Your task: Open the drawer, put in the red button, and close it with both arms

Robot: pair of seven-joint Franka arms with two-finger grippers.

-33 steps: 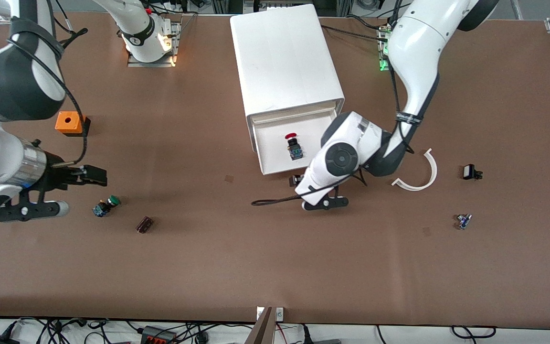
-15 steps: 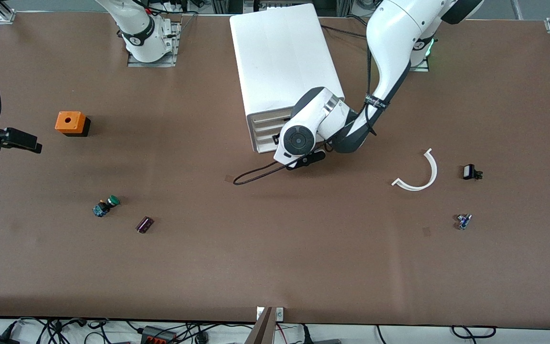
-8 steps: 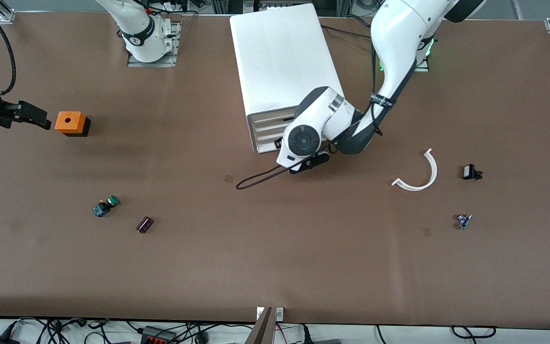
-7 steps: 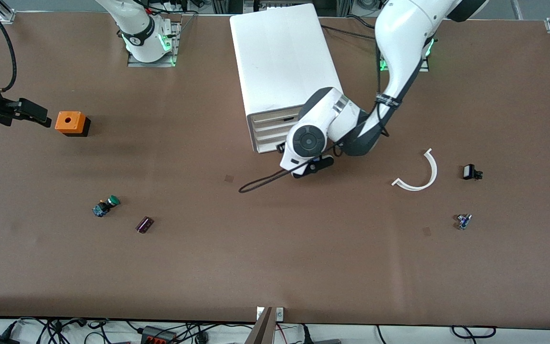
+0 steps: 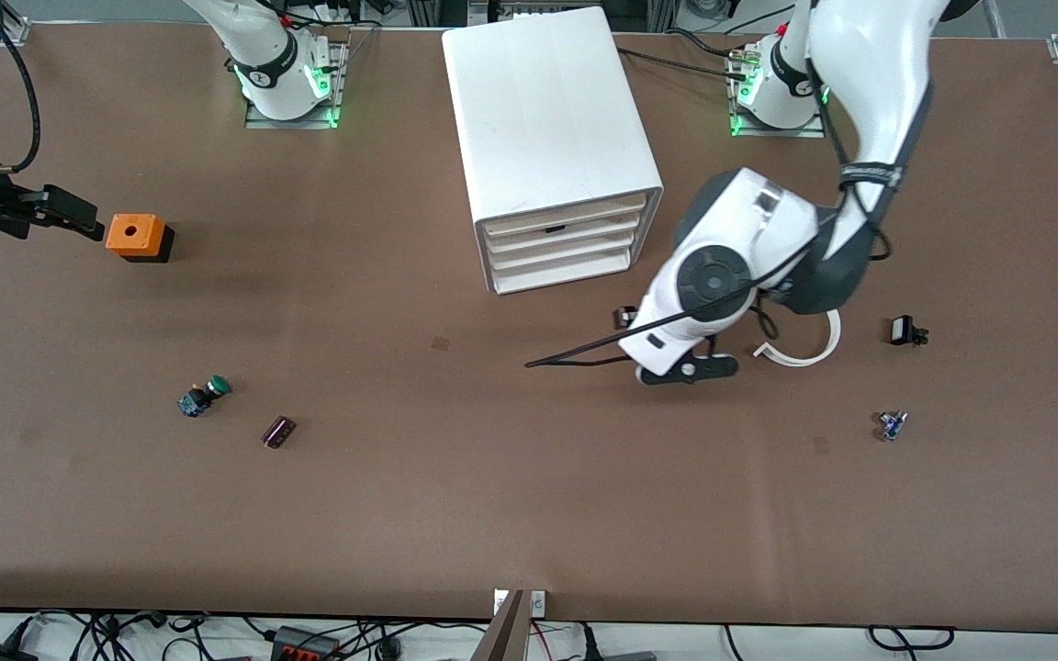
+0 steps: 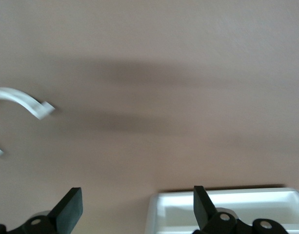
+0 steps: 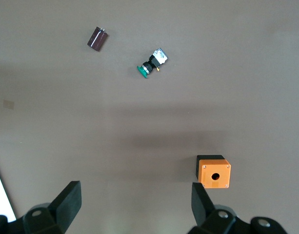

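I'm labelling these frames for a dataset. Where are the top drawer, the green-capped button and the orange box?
top drawer [image 5: 566, 208]: front view, on its shut front panel.
green-capped button [image 5: 218, 386]: front view, on its green cap.
orange box [image 7: 213, 176]: right wrist view, on its orange top face, beside the hole.

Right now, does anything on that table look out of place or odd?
Nothing stands out. All four drawers of the white cabinet sit shut and flush, the small parts lie scattered but intact on the table, and both hands, left hand and right hand, are open and empty.
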